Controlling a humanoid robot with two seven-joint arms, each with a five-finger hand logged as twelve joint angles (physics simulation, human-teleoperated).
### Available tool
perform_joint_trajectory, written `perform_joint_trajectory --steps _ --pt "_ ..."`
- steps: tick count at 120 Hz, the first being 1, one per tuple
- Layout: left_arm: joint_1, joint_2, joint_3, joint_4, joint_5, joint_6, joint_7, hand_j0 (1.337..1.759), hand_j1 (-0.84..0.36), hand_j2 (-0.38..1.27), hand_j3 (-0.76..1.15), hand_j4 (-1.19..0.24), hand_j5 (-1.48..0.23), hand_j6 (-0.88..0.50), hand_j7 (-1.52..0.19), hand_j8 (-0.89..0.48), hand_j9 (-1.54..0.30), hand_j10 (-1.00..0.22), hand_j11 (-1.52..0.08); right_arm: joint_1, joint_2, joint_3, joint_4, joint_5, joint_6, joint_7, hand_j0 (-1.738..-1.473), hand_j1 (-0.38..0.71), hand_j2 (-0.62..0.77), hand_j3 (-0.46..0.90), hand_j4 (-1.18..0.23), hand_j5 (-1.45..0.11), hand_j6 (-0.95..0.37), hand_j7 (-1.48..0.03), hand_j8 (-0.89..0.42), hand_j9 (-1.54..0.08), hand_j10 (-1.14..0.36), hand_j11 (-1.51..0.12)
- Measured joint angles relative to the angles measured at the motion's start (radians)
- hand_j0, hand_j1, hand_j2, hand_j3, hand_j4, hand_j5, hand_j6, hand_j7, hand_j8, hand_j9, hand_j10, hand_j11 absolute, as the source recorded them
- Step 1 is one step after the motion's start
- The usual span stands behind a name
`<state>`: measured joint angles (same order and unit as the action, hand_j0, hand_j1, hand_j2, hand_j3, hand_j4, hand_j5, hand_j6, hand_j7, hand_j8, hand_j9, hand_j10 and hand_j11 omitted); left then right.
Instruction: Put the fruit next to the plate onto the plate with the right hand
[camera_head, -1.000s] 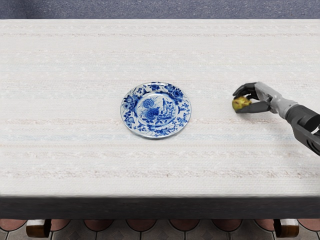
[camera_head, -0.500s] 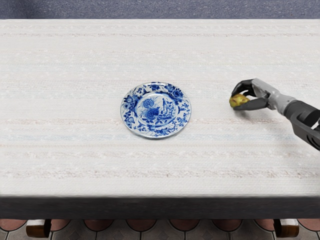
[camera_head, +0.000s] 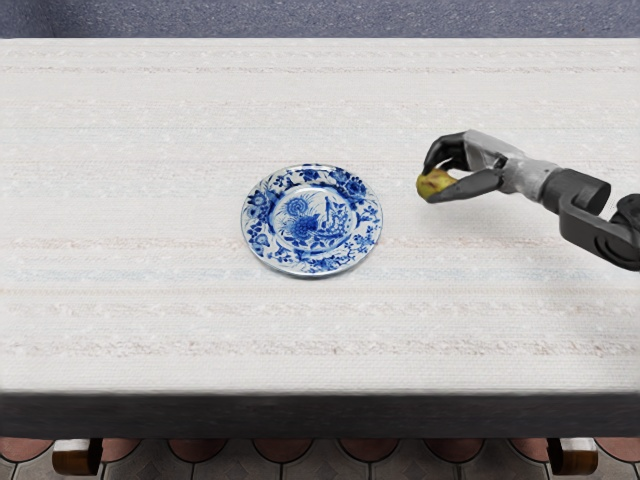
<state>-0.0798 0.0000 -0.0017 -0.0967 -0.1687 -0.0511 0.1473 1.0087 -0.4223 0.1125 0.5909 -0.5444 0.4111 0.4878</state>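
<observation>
A blue-and-white patterned plate (camera_head: 311, 219) lies at the middle of the white table. To its right, a small yellow-brown fruit (camera_head: 432, 183) is held above the tabletop in my right hand (camera_head: 446, 174), whose dark fingers are curled around it. The hand's arm comes in from the right edge. The fruit is a short gap from the plate's right rim, not over it. Nothing lies on the plate. The left arm does not show.
The table (camera_head: 150, 300) has a dark front edge along the bottom, with table legs and floor showing below it. A grey wall strip runs behind the far edge.
My right hand has lifted the fruit slightly and carried it left toward the plate. The plate has not moved.
</observation>
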Motion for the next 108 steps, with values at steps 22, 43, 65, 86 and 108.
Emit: perform_joint_trajectory --steps 22,43,65,86,108 --pt "0.000 0.000 0.000 0.000 0.000 0.000 0.000 1.658 0.32 0.00 0.00 -0.02 -0.03 -0.02 -0.03 -0.02 -0.03 -0.02 -0.03 0.025 0.008 0.009 0.023 0.015 0.058 0.000 -1.650 0.21 0.07 0.00 -0.70 -1.04 -0.66 -0.97 -0.34 -1.03 -0.39 -1.00" --pt "0.000 0.000 0.000 0.000 0.000 0.000 0.000 1.658 0.32 0.00 0.00 -0.02 -0.03 -0.02 -0.03 -0.02 -0.03 -0.02 -0.03 0.042 0.011 0.019 0.066 0.027 0.092 0.000 -1.651 0.21 0.06 0.00 -0.71 -1.04 -0.67 -0.97 -0.35 -1.03 -0.40 -1.01" --pt "0.000 0.000 0.000 0.000 0.000 0.000 0.000 1.658 0.32 0.00 0.00 -0.02 -0.03 -0.02 -0.03 -0.02 -0.03 -0.02 -0.03 0.063 0.024 0.021 0.124 0.048 0.106 -0.006 -1.652 0.21 0.08 0.00 -0.71 -1.04 -0.67 -0.97 -0.35 -1.03 -0.40 -1.01" --pt "0.000 0.000 0.000 0.000 0.000 0.000 0.000 1.658 0.32 0.00 0.00 -0.02 -0.03 -0.02 -0.03 -0.02 -0.03 -0.02 -0.03 0.076 0.091 0.019 0.134 0.052 0.101 -0.012 -1.652 0.21 0.08 0.00 -0.70 -1.06 -0.66 -0.97 -0.34 -1.04 -0.39 -1.02" --pt "0.000 0.000 0.000 0.000 0.000 0.000 0.000 1.658 0.32 0.00 0.00 -0.02 -0.03 -0.02 -0.03 -0.02 -0.03 -0.02 -0.03 0.077 0.154 0.015 0.130 0.049 0.067 -0.014 -1.651 0.21 0.08 0.00 -0.70 -1.05 -0.66 -0.97 -0.35 -1.04 -0.40 -1.01"
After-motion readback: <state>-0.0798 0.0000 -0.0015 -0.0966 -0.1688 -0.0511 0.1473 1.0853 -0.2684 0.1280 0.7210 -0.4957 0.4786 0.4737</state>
